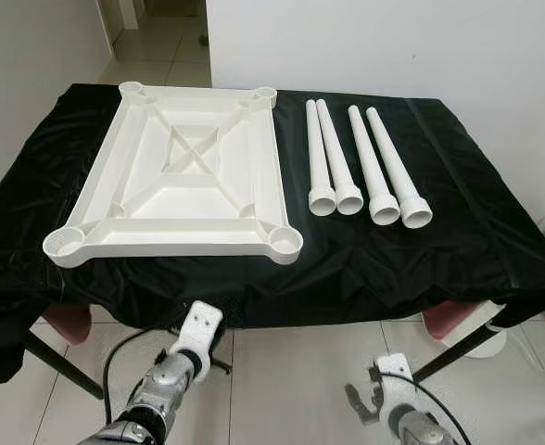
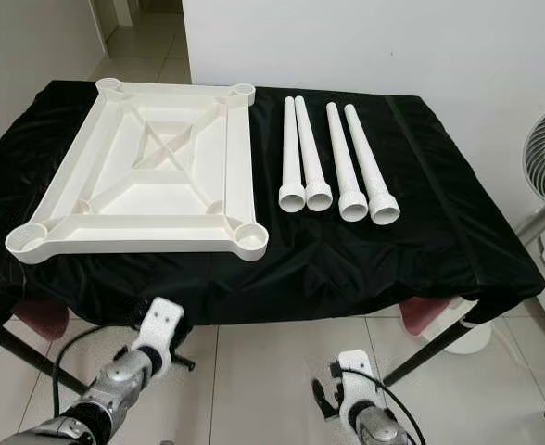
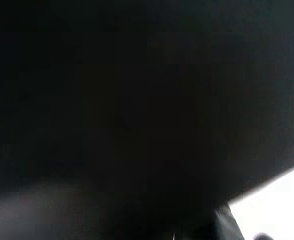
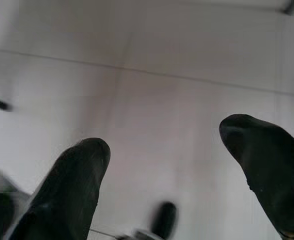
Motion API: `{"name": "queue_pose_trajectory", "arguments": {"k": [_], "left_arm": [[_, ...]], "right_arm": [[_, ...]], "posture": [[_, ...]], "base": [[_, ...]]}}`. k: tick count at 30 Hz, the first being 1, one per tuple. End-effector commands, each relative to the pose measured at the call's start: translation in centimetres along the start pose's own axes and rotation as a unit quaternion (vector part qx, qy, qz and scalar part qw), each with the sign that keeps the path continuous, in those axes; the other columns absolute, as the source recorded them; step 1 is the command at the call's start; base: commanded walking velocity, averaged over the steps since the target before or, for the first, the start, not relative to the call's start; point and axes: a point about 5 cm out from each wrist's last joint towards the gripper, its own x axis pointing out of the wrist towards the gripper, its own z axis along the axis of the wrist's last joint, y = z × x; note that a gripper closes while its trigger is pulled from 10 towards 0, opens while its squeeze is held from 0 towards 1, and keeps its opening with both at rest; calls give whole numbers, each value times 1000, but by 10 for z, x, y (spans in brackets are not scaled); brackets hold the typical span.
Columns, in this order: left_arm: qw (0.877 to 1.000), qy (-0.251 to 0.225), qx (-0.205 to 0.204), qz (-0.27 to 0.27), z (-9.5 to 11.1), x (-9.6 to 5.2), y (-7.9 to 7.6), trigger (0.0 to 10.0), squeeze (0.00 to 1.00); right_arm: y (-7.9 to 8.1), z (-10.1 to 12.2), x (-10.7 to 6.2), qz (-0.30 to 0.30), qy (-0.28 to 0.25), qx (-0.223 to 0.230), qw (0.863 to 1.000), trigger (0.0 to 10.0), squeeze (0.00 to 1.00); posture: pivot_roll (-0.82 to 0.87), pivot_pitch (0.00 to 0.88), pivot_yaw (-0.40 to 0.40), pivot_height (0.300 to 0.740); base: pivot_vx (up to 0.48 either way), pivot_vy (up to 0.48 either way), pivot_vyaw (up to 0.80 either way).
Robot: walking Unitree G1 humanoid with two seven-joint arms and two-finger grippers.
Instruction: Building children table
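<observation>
Two silver arms sit at the bottom edge of the frame, below the near edge of a tabletop (image 1: 458, 250) draped in black cloth. Left gripper (image 1: 201, 326) rises at lower left, just under the cloth's hanging hem; whether its fingers are parted or together cannot be told, and its wrist view is almost wholly dark. Right gripper (image 4: 172, 165) hangs at lower right over pale floor tiles (image 1: 291, 380), its two black fingers (image 4: 74, 185) spread wide apart and holding nothing.

On the cloth, upper left of centre, a white plastic table panel (image 1: 175, 176) lies upside down, ribs showing and a round socket at each corner. Just to its right, four white legs (image 1: 361, 167) lie side by side, apart from the panel, their long axes running from the far edge toward the camera, flared open ends nearest.

Judging from this layout, assembly has not begun. The legs lie ahead of and above the right gripper, which looks the nearer arm; the nearest socket (image 1: 283, 243) lies closer to the left gripper.
</observation>
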Motion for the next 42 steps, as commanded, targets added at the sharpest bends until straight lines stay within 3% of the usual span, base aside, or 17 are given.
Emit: {"name": "queue_pose_trajectory", "arguments": {"k": [1,2,3,5,6,12,16,21,23,24,25,27,28,32,34,41,42], "left_arm": [[951,4,2,-308,-2,-13,-27,10000,0],[951,4,2,-308,-2,-13,-27,10000,0],[931,9,9,-365,-1,-22,-27,10000,0],[921,8,13,-388,2,-27,-28,10000,0],[906,14,21,-422,6,-35,-29,10000,0],[881,64,55,-466,-2,-53,-26,10000,0],[881,67,58,-465,-5,-56,-24,10000,0],[873,34,48,-484,16,-68,-25,10000,0],[865,1,42,-500,42,-74,-26,10000,0],[865,1,42,-500,42,-74,-26,10000,0],[862,-31,42,-504,65,-76,-27,10000,0],[860,-43,43,-506,74,-77,-28,10000,0],[853,-72,45,-515,97,-80,-31,10000,0],[847,-92,45,-521,112,-83,-33,10000,0],[835,-122,45,-534,135,-90,-37,10000,0],[839,-151,29,-522,155,-92,-36,10000,0],[857,-174,16,-484,163,-83,-32,10000,0]], "right_arm": [[1,-2,-4,34,-10,12,999,10000,0],[1,-2,-4,34,-10,12,999,10000,0],[3,3,-8,85,-32,9,996,10000,0],[3,6,-9,108,-43,6,993,10000,0],[4,10,-13,144,-55,-3,988,10000,0],[2,15,-18,194,-59,-23,979,10000,0],[1,17,-20,210,-62,-24,975,10000,0],[1,31,-31,267,-92,-16,959,10000,0],[2,50,-46,326,-125,3,937,10000,0],[2,50,-46,326,-125,3,937,10000,0],[2,65,-57,364,-145,6,920,10000,0],[2,72,-61,379,-152,6,913,10000,0],[2,91,-70,407,-179,7,896,10000,0],[1,107,-77,424,-203,8,883,10000,0],[-3,135,-85,438,-243,5,865,10000,0],[-10,157,-87,419,-275,10,865,10000,0],[-16,167,-77,369,-281,19,886,10000,0]], "posture": [[-4,74,4,740],[-4,74,4,740],[-4,74,4,740],[-6,78,9,740],[-6,78,9,740],[-9,81,15,740],[-6,85,13,740],[-2,89,9,740],[-2,91,6,740],[-2,91,6,740],[2,93,1,740],[2,93,1,740],[1,90,2,740],[1,90,2,740],[1,83,5,740],[5,79,5,740],[8,76,5,740]], "base": [[0,0,0],[0,0,0],[0,0,0],[0,0,0],[0,0,0],[0,0,0],[0,0,0],[0,0,0],[0,0,0],[0,0,0],[0,0,0],[0,0,0],[0,0,0],[0,0,0],[0,0,0],[0,0,0],[0,0,0]]}}
